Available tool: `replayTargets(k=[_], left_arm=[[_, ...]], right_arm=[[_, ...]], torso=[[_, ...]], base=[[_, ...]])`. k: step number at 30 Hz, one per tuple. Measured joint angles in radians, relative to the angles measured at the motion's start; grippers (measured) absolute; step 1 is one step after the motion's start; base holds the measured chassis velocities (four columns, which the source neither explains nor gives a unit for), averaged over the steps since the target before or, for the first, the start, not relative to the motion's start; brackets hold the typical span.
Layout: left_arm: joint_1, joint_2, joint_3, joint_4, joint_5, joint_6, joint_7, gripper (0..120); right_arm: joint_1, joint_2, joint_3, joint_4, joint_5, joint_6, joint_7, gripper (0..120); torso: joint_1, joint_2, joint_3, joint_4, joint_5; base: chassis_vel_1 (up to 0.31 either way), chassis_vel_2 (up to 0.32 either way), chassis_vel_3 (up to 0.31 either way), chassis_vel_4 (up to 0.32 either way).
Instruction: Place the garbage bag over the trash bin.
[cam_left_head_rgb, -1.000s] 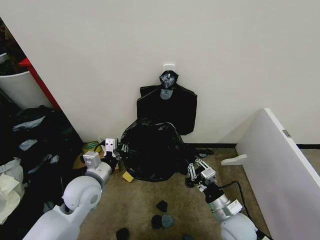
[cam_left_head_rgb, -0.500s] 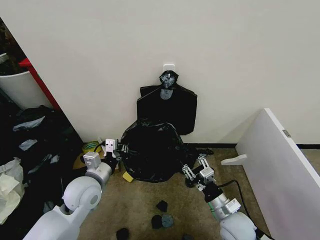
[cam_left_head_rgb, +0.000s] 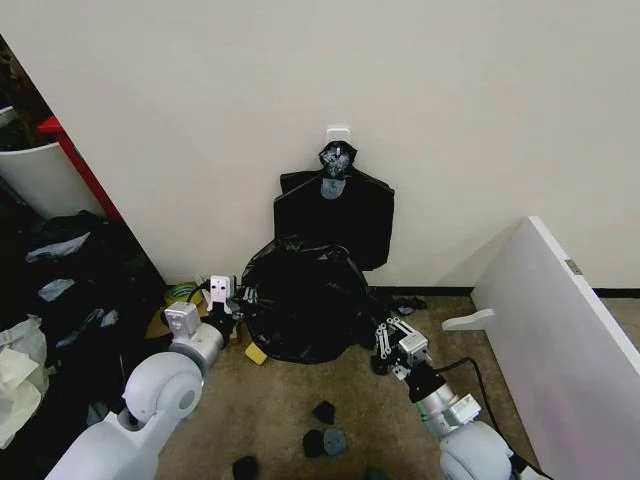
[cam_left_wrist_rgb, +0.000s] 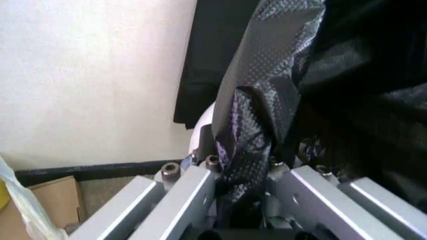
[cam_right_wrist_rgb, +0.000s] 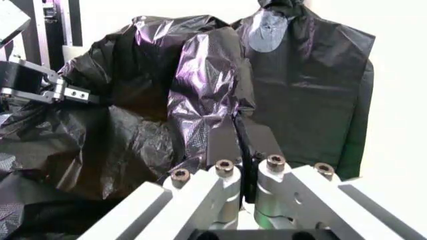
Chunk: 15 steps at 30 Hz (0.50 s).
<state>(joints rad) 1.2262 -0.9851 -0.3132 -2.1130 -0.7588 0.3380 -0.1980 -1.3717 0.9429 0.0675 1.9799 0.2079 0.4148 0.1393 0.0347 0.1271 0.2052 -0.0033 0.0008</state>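
Note:
The black crinkly garbage bag (cam_left_head_rgb: 300, 300) is draped over the trash bin by the wall. The trash bin is covered in the head view. A white curved sliver of the bin (cam_left_wrist_rgb: 202, 125) shows beside the bag in the left wrist view. My left gripper (cam_left_head_rgb: 232, 302) is at the bag's left side, shut on a bunched fold of the garbage bag (cam_left_wrist_rgb: 250, 150). My right gripper (cam_left_head_rgb: 386, 340) is low at the bag's right edge. Its fingers (cam_right_wrist_rgb: 225, 142) are closed together, with the bag's fold (cam_right_wrist_rgb: 200, 100) running down into them.
A flat black bundle (cam_left_head_rgb: 335, 215) hangs from a wall hook behind the bag. A white board (cam_left_head_rgb: 560, 340) leans at the right. Small black scraps (cam_left_head_rgb: 325, 435) lie on the carpet in front. Dark clutter (cam_left_head_rgb: 60, 290) and a white tub (cam_left_head_rgb: 40, 170) crowd the left.
My right gripper stood open a second ago, shifted along the bag's lower right edge, and now has its fingers closed. The left gripper and the bag's left side have stayed put.

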Motion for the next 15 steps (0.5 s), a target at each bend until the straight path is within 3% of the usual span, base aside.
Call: replayTargets(k=[15], left_arm=[[0.001,0.004,0.011,0.021,0.018,0.003,0.002,0]], right_arm=[[0.010,0.022,0.015,-0.005,0.050,0.024,0.018,0]], torso=[[0.000,0.000,0.000,0.0000,-0.0002]], base=[[0.000,0.000,0.000,0.000]])
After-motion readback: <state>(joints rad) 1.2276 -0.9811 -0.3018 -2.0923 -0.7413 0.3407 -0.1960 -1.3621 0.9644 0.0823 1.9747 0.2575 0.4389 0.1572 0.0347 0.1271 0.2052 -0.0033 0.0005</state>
